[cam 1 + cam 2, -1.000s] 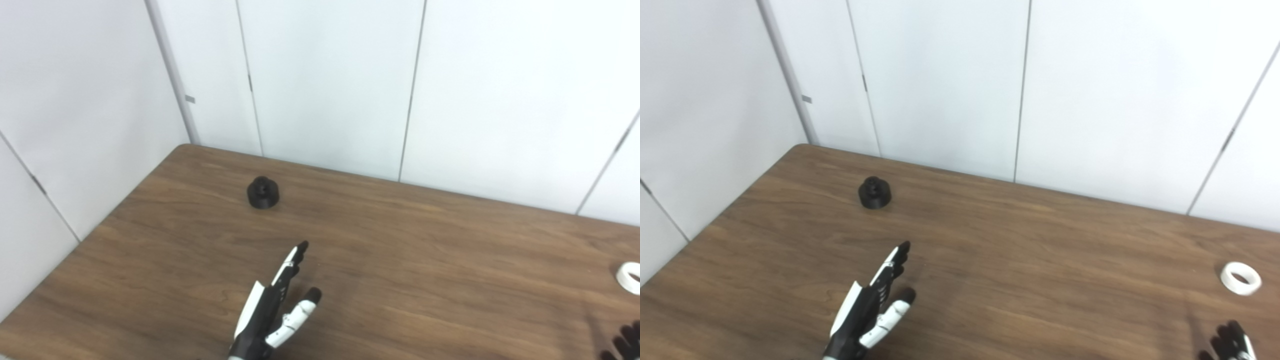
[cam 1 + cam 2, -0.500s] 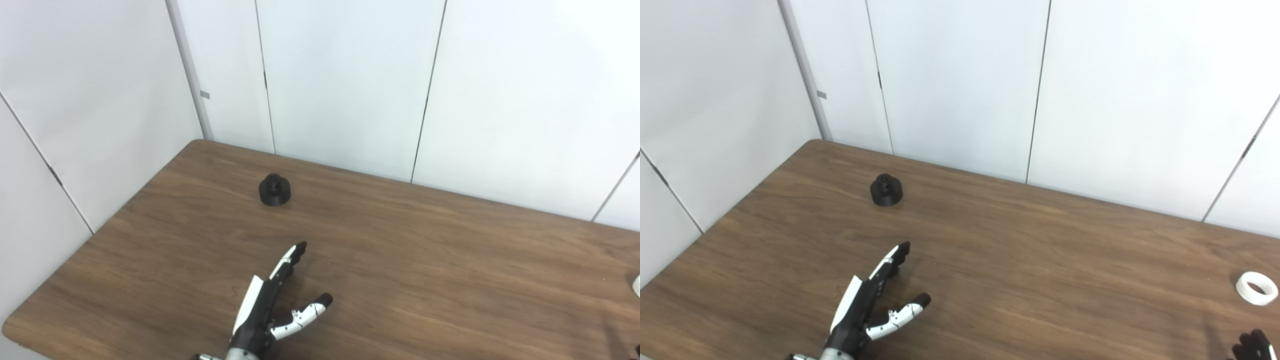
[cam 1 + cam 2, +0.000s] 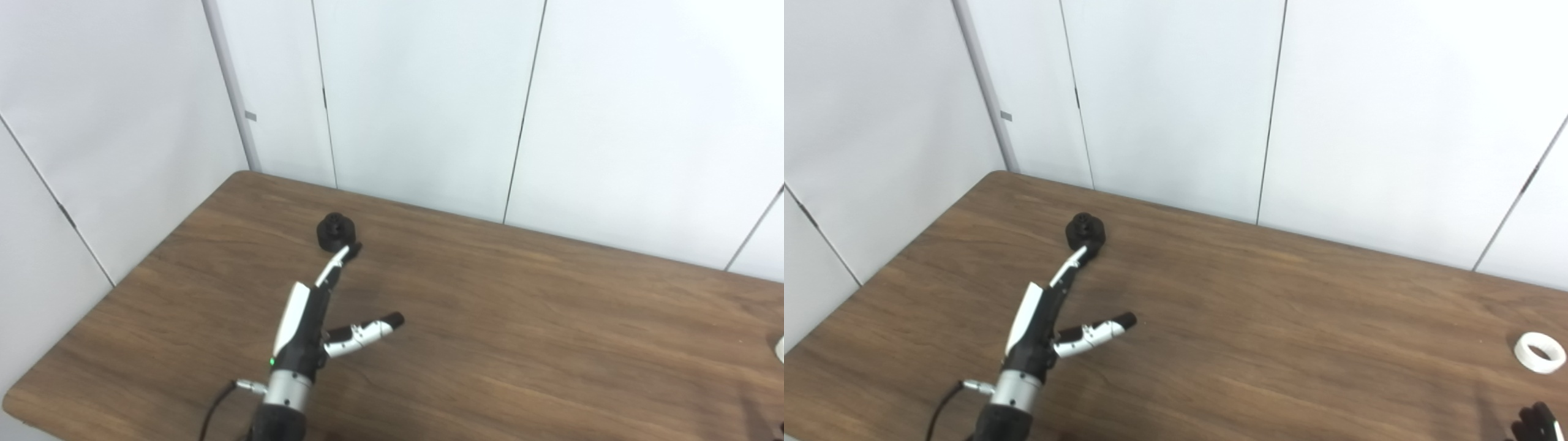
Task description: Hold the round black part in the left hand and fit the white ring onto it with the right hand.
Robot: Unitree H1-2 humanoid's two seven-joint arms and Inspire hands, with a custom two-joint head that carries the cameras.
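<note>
The round black part stands on the brown table near its far left corner. My left hand is open, fingers stretched toward the part and thumb spread to the right. Its fingertips overlap the part's near right edge; I cannot tell if they touch. The white ring lies flat at the table's right side. Only the dark fingertips of my right hand show at the bottom right corner, near the ring and apart from it.
White wall panels stand close behind the table's far edge and along its left side. The table's near left corner is in view. A cable hangs at my left wrist.
My left hand has reached forward from the table's middle toward the black part, fingertips now at its edge. The camera shifted between one second and half a second ago. The right hand has barely moved.
</note>
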